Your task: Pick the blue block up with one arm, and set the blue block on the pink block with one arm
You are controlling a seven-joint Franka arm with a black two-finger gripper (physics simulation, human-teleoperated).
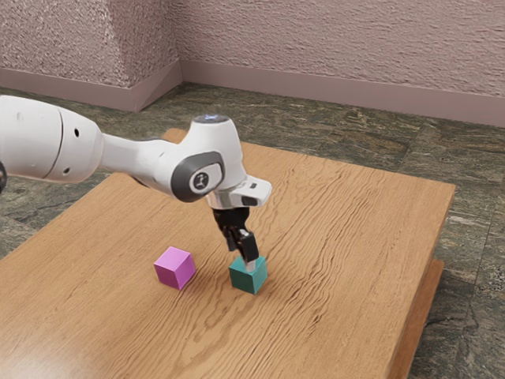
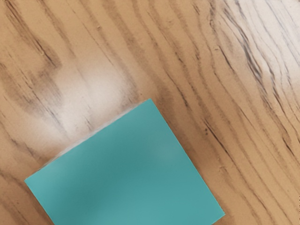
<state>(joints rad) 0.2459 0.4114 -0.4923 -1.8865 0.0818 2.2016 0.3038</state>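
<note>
Gripper (image 1: 248, 263), black, two-finger: 1. Pointing down, its tip at the top face of the blue block (image 1: 246, 278); whether it is spread or clamped cannot be told.

Blue block (image 2: 126, 173), teal-blue cube: 1. Resting on the table, directly under the hand.

Pink block (image 1: 174, 268), cube: 1. Near the blue block, toward the exterior view's left, not touching it, also on the table.

Wooden table (image 1: 347, 229), grained top: 1. Beneath the blue block.

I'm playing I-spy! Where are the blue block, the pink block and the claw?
blue block (image 1: 241, 280): exterior view, its front side.
pink block (image 1: 175, 257): exterior view, its top face.
claw (image 1: 249, 262): exterior view, its lower tip.
</note>
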